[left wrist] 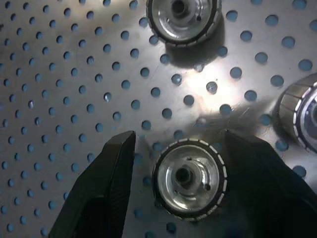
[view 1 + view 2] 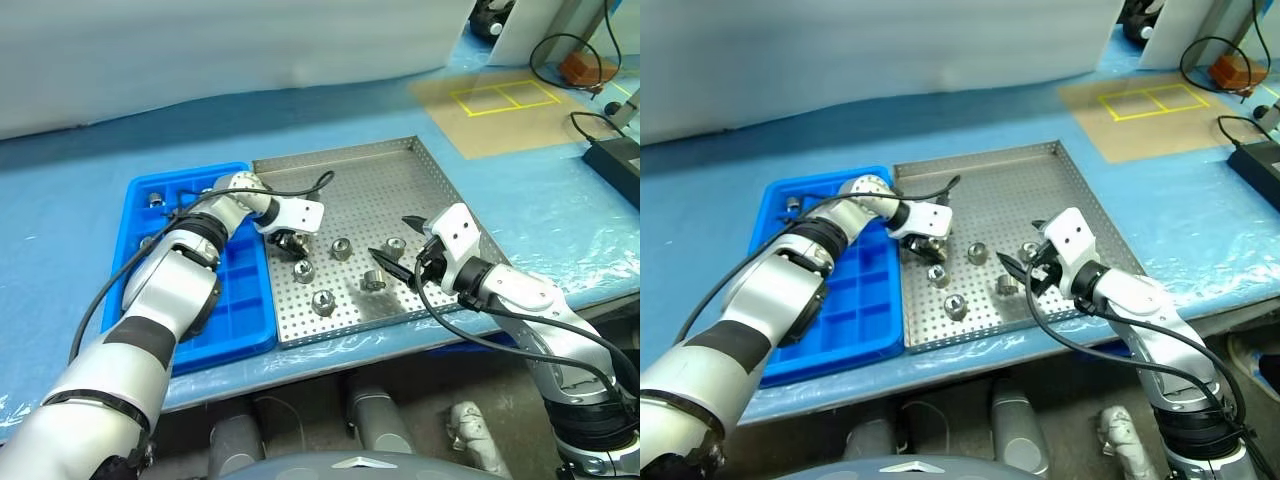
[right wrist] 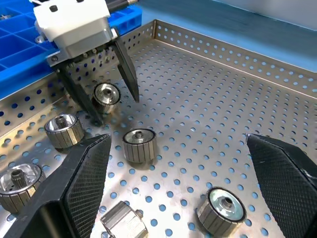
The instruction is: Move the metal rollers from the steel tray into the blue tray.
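One small shiny grooved metal roller (image 1: 189, 178) bracketed, ungripped, between parted left hand (image 3: 105, 99) fingers; closing, then lifting toward compartmented blue plastic tray (image 2: 240, 300); right hand (image 2: 400, 250) wide open, empty.

Blue-covered table (image 2: 60, 210) bearing steel tray (image 2: 430, 180) beside blue tray (image 2: 135, 195)

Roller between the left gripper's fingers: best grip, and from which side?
Grip the roller across its ribbed side wall, coming from above. It stands on end on the steel tray, hole up, so the round wall is open all round. The left gripper already straddles it, fingers open; probably just close.
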